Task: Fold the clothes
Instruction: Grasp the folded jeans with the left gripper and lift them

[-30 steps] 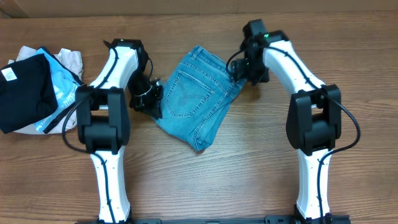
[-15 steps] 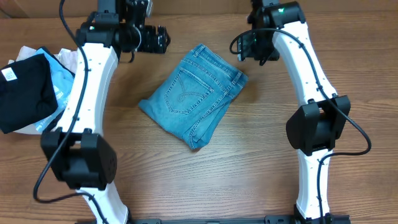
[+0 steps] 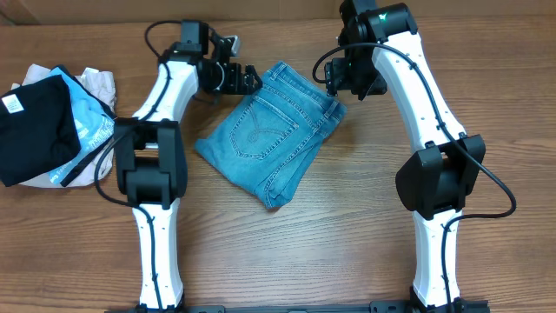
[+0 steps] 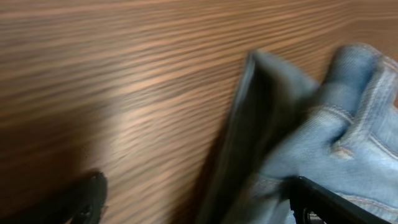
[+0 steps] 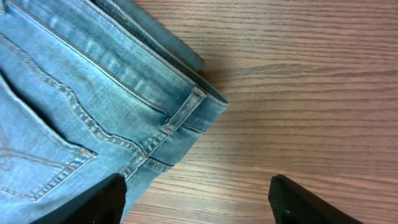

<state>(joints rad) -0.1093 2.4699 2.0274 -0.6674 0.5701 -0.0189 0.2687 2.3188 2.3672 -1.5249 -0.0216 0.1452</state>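
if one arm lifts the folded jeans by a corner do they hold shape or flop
Likely floppy: the jeans are soft folded layers, so a corner lift would probably unfold them. The thick waistband suggests some weight. Pushed, they'd probably bunch on the table.

light-blue faded jeans folded into a compact slanted bundle, back pocket up, waistband toward the far right, lying flat mid-table at the far side.
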